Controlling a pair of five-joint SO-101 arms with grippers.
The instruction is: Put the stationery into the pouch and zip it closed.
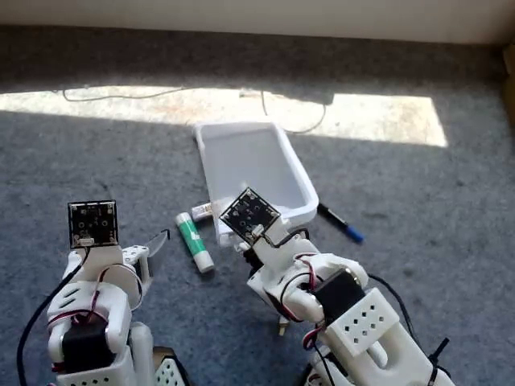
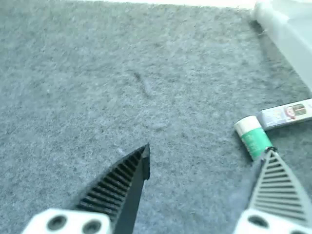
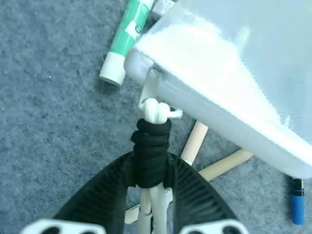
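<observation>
Grey felt-like cover, short nap, over the whole desk (image 1: 418, 265); a sunlit band crosses its far side.

One pouch (image 1: 253, 169): white, translucent, soft plastic, roughly rectangular, lying flat mid-desk with its long side running away from the arms.

Two arms, white plastic with black ribbed fingers.
- Left gripper (image 2: 208, 151): near left of the pouch, fingers (image 2: 122, 180) spread wide, nothing between them, bare felt underneath.
- Right gripper (image 3: 151, 165): at the pouch's near corner, fingers pinched tight on the pull cord (image 3: 151, 146), a black wrapped cord knotted to white cord that runs to the zip tab on that corner.

Stationery, all outside the pouch:
- One glue stick (image 1: 194, 241): green tube, white cap, on the felt between the two grippers.
- One pen (image 1: 342, 225): dark barrel, blue cap, just beside the pouch's near right edge.
- Two sticks (image 3: 195, 141): pale, wood-coloured, round; their far ends are hidden under the pouch's near edge, so I cannot tell if they are pencils.
- One bar (image 2: 285, 114): small, white, printed label, touching the glue stick's capped end and next to the pouch.

One thin cable (image 1: 121, 95) lies along the sunlit band, its loop coming right up to the pouch's far edge.
</observation>
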